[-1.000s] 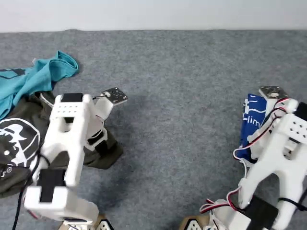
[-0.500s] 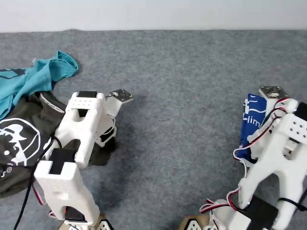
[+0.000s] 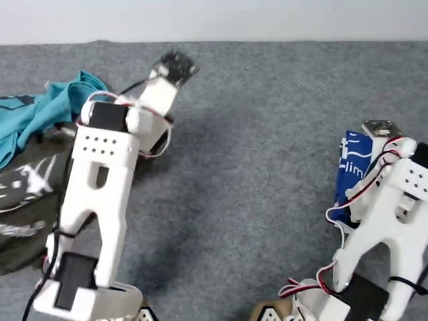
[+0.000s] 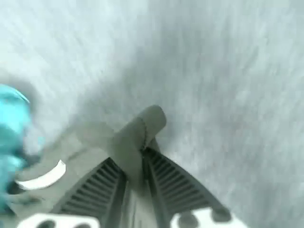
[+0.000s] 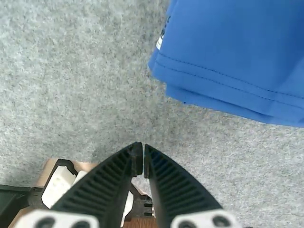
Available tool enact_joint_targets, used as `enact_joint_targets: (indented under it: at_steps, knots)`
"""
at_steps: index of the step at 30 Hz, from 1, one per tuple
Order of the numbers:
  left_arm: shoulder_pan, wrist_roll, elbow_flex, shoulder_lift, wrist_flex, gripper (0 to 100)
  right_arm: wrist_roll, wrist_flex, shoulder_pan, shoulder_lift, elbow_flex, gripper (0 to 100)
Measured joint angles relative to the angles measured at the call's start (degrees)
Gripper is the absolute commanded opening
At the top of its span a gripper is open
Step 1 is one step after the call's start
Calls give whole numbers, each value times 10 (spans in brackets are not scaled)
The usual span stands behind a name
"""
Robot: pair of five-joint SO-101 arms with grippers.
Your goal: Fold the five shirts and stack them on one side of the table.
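- Over at 10 o'clock on the grey worktop (image 3: 267, 134), the teal shirt (image 3: 40, 110) lies in a loose, unfolded heap.
- Just below it, around 8 to 9 o'clock, there's the dark olive shirt (image 3: 30, 200), white print showing, spread out and rumpled, its upper edge touching the teal one.
- The left arm (image 3: 100, 180) stretches from 7 o'clock up toward 11, crossing over the olive shirt's inner edge.
- The left gripper (image 4: 142, 149) has got cloth: its fingers (image 4: 166, 173) are pinching a fold of the olive shirt, and a rounded tab of fabric sticks out past the tips. A blur of teal sits off to one side in the wrist view.
- The middle of the worktop is bare grey felt.
- At 3 o'clock, the blue shirt (image 3: 354, 174) is folded flat, white print on top, partly under the right arm (image 3: 388, 221).
- The right gripper (image 5: 143, 149) hangs over bare felt near the blue shirt's hemmed edge, fingers (image 5: 164, 178) pressed together and gripping nothing.
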Motion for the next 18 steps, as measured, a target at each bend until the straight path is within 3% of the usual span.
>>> enact_joint_targets:
  at_steps: [6, 14, 18]
  knots:
    - [78, 51, -142, -17, -20, 5, 0, 0, 15, 0, 0, 10]
    - [179, 64, -269, -18, -127, 5, 0, 0, 40, 0, 0, 10]
    - [194, 68, -300, -18, -173, 5, 0, 0, 40, 0, 0, 10]
